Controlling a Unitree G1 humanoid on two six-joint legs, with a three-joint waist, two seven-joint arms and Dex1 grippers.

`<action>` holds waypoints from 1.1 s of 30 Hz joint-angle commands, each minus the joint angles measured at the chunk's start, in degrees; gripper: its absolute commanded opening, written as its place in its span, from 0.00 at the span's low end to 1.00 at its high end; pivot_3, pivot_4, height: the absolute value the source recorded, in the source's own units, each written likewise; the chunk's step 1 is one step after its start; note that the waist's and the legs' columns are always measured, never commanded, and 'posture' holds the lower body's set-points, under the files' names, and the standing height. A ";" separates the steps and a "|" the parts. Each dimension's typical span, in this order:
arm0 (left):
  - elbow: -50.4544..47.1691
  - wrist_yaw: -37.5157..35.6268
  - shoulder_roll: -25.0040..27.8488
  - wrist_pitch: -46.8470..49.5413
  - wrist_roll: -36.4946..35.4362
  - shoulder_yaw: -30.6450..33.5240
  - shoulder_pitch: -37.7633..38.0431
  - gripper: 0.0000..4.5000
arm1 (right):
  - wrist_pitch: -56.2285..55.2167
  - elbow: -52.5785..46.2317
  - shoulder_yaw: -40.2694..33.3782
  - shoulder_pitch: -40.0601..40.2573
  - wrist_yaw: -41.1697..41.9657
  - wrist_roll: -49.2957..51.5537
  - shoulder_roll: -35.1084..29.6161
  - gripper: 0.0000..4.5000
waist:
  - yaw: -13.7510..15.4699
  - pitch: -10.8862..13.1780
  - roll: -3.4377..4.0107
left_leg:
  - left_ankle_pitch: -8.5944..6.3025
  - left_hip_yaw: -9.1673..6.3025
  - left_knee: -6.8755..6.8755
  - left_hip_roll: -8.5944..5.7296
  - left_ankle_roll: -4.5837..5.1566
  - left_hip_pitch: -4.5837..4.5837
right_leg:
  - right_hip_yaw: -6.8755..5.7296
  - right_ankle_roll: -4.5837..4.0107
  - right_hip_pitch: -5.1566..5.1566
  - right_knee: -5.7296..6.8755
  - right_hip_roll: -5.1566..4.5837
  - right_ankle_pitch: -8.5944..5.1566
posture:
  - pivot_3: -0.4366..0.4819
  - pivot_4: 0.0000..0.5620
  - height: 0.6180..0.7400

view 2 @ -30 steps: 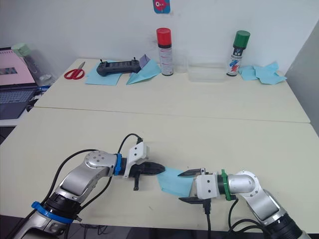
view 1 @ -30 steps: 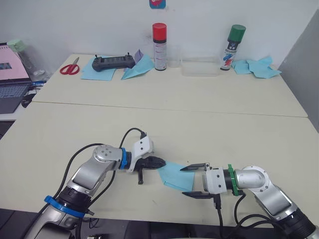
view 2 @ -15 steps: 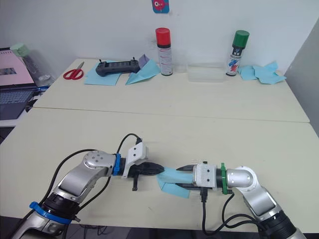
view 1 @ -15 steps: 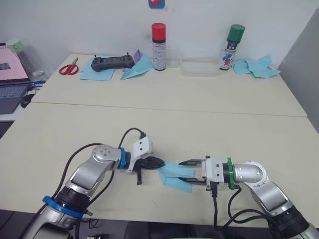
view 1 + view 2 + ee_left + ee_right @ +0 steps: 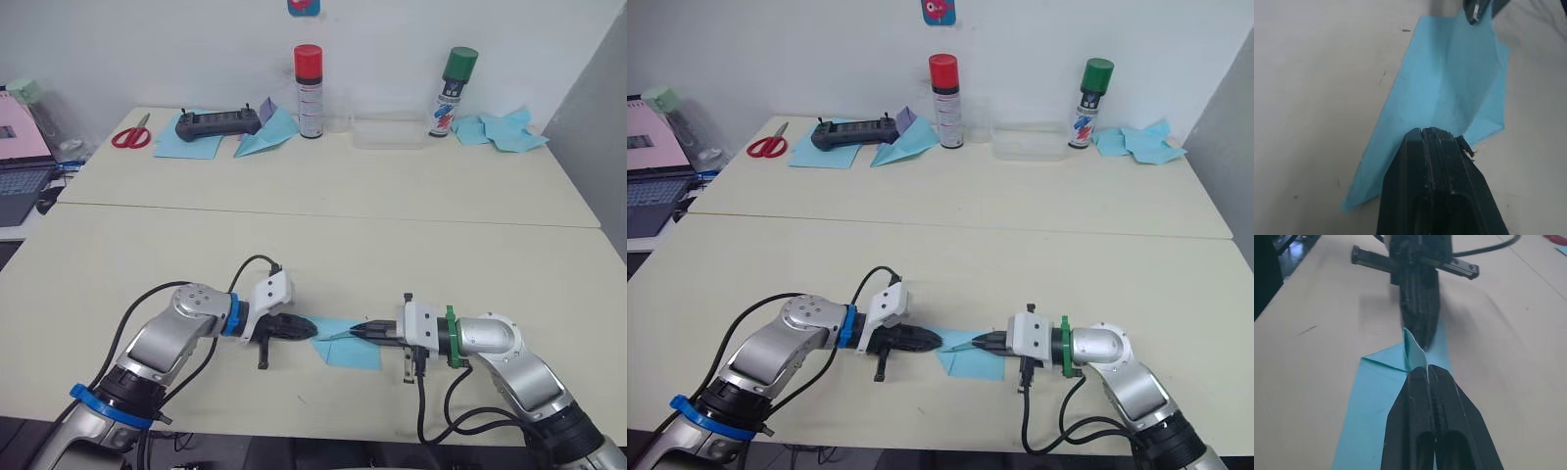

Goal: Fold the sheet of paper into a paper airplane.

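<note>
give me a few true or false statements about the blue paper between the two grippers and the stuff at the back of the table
1. Both grippers are shut on the sheet of paper, the left gripper at one end and the right gripper at the other. True.
2. The red-capped spray can lies on its side. False: it stands upright.
3. The scissors have red handles. True.
4. The sheet of paper hangs over the table edge. False: it lies on the tabletop, well inside it.

The left tool [image 5: 1439, 133], fingers pressed together, pins the creased sheet of paper [image 5: 1449, 88] on the table [image 5: 1317, 73].
</note>
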 commanded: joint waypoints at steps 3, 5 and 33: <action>-0.02 -0.18 1.03 1.40 -0.55 1.95 -0.24 0.00 | 2.81 0.17 -2.43 -1.99 -1.62 2.18 1.35 0.01 | -0.09 0.00 0.00 | 0.00 0.00 0.00 0.00 0.00 -0.01 | 0.00 0.00 -0.01 0.00 0.00 0.00 | 0.48 0.27 1.00; 0.94 0.24 0.73 1.12 -0.42 2.53 -0.80 0.00 | 2.60 0.53 -2.43 -2.06 -1.41 2.01 1.21 0.01 | -0.10 0.01 0.00 | 0.00 0.00 0.00 0.00 0.00 -0.01 | -0.01 0.00 -0.01 0.00 0.00 0.00 | 0.48 0.27 1.00; 4.85 -1.05 1.08 -5.03 6.09 -0.04 -1.40 0.00 | 6.94 6.58 0.82 -5.66 -5.97 -4.28 3.47 0.01 | -0.16 0.01 0.00 | 0.00 0.03 -0.07 0.00 0.00 -0.02 | 0.02 -0.01 -0.08 0.00 0.00 -0.01 | 0.48 0.27 1.00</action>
